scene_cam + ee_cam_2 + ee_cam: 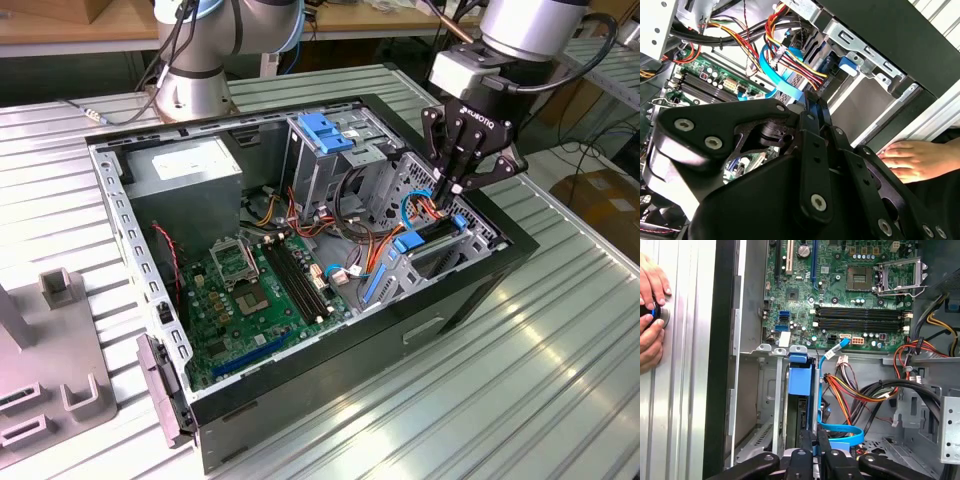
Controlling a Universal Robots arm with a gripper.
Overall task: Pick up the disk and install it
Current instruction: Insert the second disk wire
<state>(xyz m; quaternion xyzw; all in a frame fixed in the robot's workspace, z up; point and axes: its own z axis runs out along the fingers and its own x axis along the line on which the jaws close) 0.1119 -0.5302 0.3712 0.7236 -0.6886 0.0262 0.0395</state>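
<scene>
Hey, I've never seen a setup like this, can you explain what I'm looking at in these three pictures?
The exterior view shows a robot arm reaching into an open computer case lying on a ribbed metal table. The black part at the arm's end is its tool, down at the drive bay near the exterior view's right. The two wrist views come from cameras riding on the arm, looking past the tool into the case. There the disk, with its blue carrier, stands in the bay, beside the green motherboard and bundled cables. A person's hand rests on the table by the case.
</scene>
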